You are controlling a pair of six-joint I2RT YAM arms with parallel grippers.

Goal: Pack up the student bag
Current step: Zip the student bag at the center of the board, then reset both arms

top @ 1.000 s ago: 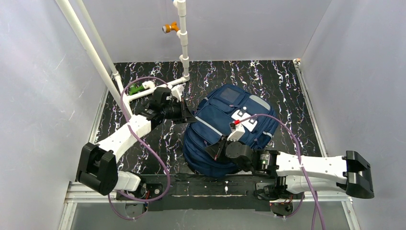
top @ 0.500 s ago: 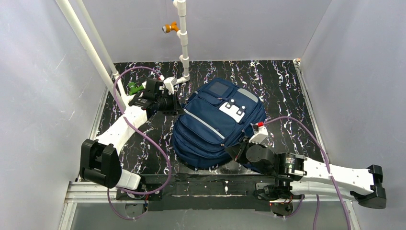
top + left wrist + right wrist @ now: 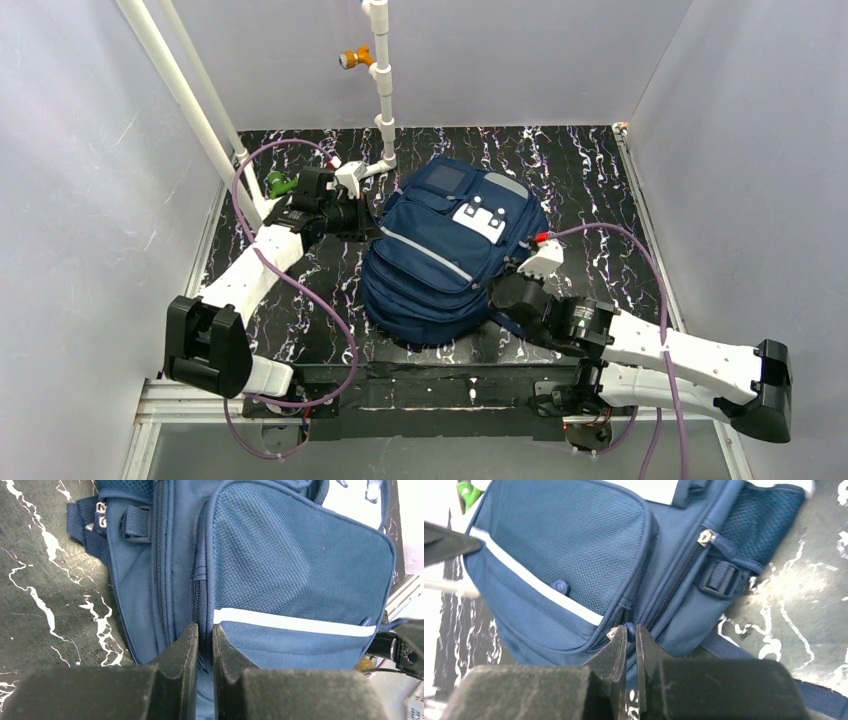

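Note:
The student bag (image 3: pixel 440 255), navy blue with grey stripes and a white patch (image 3: pixel 480 220), lies front up in the middle of the black marbled table. My left gripper (image 3: pixel 370 225) is at the bag's left side. In the left wrist view it (image 3: pixel 205 630) is shut on a fold of the bag's fabric (image 3: pixel 280 570) beside a zip. My right gripper (image 3: pixel 500 292) is at the bag's near right side. In the right wrist view it (image 3: pixel 630 631) is shut on a blue zip pull (image 3: pixel 629 626) of the bag (image 3: pixel 574 555), between the front pocket and a side zip.
A white pipe frame (image 3: pixel 380 100) with an orange fitting (image 3: pixel 352 58) stands at the back left. A green object (image 3: pixel 282 184) lies by the pipe's foot near the left arm. Grey walls close in the table (image 3: pixel 590 180) on three sides. A bag strap (image 3: pixel 729 650) trails on the table.
The bag has slid left and toward the back. My left gripper drew back left with its side. My right gripper came off the bag's near top and moved to its right side.

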